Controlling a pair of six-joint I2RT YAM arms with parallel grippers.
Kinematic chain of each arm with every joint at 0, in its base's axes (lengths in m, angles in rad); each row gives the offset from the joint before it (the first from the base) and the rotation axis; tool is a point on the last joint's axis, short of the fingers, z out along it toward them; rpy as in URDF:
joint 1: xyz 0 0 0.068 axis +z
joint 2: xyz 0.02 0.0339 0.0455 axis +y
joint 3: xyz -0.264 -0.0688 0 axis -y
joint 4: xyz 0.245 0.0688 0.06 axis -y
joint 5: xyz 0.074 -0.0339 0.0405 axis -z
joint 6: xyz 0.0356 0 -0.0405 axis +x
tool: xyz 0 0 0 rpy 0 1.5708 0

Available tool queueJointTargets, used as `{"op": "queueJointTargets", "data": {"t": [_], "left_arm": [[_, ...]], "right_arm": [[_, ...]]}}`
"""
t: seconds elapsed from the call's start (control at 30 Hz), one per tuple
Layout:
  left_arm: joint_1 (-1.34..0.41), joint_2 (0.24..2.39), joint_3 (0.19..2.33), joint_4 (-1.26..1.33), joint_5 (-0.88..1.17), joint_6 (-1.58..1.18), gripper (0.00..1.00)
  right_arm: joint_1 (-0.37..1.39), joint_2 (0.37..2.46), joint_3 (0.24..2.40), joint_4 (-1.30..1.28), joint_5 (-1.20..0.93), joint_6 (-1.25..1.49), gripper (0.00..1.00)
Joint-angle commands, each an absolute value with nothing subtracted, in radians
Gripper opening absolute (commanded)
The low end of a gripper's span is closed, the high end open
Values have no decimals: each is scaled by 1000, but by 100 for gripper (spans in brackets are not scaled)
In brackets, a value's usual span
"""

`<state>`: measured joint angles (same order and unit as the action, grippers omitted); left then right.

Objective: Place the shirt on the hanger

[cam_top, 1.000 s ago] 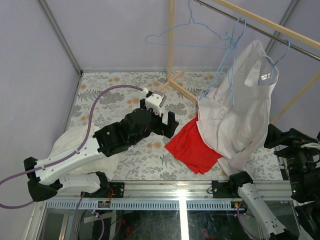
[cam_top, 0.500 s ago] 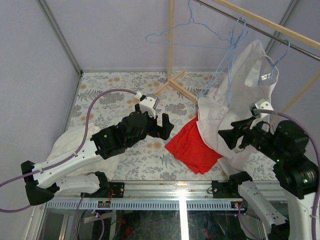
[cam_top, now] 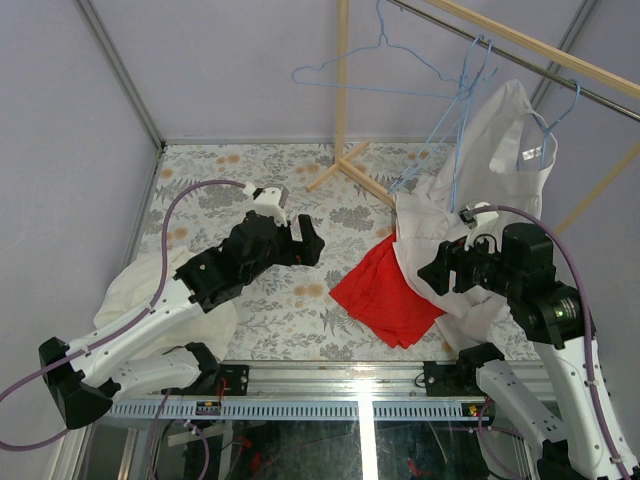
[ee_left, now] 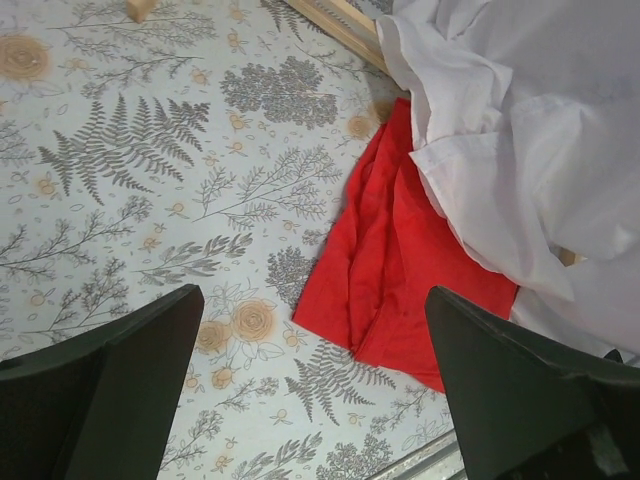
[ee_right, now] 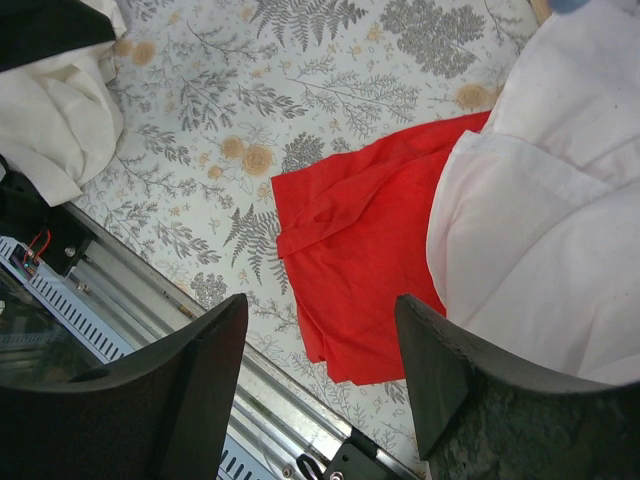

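The white shirt (cam_top: 490, 210) hangs from a blue wire hanger (cam_top: 560, 110) on the rail at the right. Its tag (cam_top: 530, 155) shows at the neck and its lower part rests on the table. It also shows in the left wrist view (ee_left: 520, 120) and the right wrist view (ee_right: 540, 230). My left gripper (cam_top: 300, 245) is open and empty over the floral table, left of the shirt; its wrist view (ee_left: 315, 400) shows table and part of the red cloth between the fingers. My right gripper (cam_top: 440, 272) is open and empty in front of the shirt's lower part, above the red cloth in its wrist view (ee_right: 320, 400).
A red cloth (cam_top: 385, 295) lies on the table, partly under the shirt's hem. A creamier off-white garment (cam_top: 130, 290) lies at the left under my left arm. Spare blue hangers (cam_top: 460, 95) hang on the rail. A wooden rack post (cam_top: 342, 90) and foot stand at the back.
My right arm has swung in from the right edge, and its gripper now sits in front of the shirt's lower part. My left gripper has drawn back to the left.
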<state>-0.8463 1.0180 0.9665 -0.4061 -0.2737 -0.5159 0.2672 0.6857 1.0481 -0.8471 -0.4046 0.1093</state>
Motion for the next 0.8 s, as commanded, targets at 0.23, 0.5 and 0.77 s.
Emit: {"op": "queueJointTargets", "data": {"t": [0.23,0.5,0.77], "left_arm": [[-829,780,916,-567,-575,-557,93],[-829,690,890,-658,-660,-605,93],[-828,681,865,-646,-656,-609,93]], "right_arm": [[266,659,939,-720,-195,258,72],[273,757,959,-774,-80,299,70],[545,886,971,-861,182,419,68]]}}
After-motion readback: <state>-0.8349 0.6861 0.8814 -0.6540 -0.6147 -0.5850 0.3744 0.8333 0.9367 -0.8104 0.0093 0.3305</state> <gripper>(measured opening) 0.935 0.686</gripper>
